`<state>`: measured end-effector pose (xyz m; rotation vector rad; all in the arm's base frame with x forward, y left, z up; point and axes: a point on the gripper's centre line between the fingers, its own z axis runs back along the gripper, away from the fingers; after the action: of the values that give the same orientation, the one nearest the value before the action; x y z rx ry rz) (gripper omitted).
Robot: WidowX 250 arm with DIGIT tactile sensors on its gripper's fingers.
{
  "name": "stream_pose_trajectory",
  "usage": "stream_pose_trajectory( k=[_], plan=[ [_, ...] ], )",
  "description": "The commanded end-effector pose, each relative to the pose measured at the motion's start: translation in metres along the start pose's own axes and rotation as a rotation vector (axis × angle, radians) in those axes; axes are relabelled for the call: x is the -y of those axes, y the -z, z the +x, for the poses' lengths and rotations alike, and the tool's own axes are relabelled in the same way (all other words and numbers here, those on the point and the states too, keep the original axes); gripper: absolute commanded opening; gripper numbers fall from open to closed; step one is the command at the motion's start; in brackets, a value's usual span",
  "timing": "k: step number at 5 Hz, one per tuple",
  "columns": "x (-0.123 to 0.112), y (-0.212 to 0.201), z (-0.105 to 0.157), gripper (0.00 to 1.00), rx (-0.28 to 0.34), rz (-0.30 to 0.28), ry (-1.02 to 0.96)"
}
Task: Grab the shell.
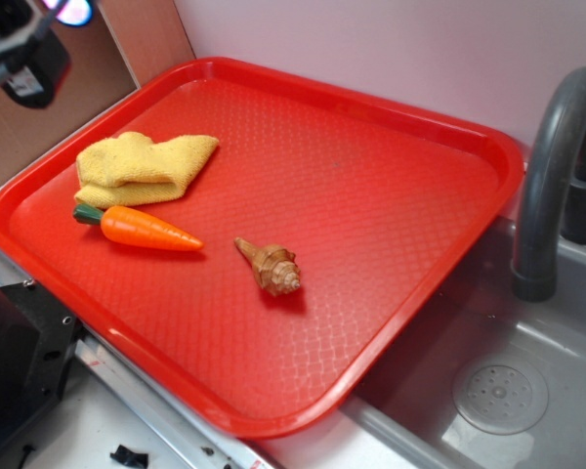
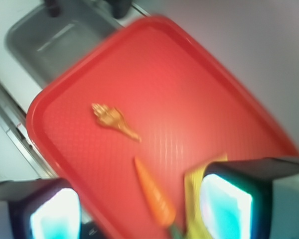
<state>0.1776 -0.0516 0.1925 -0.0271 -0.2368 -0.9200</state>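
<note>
Red tray (image 1: 391, 147) beside grey sink (image 1: 527, 332); shell (image 1: 271, 266) mid-tray

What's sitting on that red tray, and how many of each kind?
Shell: 1
Toy carrot: 1
Yellow cloth: 1
Total: 3 things on the red tray

A glossy plastic tray (image 1: 391, 127) with a fine waffle texture is seen. The shell (image 1: 271, 267) looks ridged and matt, the carrot (image 1: 146, 229) smooth plastic, the cloth (image 1: 142, 168) soft terry.
</note>
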Motion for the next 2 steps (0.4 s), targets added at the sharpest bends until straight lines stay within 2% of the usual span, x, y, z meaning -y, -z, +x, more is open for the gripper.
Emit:
stream_pose_trajectory(
  k=[1,2],
  plan=[
    [0.017,0.044,0.035,1.00,0.006,-0.033,0.364],
    [0.025,0.076,0.042,1.00,-0.038,-0.040,0.391]
  ],
)
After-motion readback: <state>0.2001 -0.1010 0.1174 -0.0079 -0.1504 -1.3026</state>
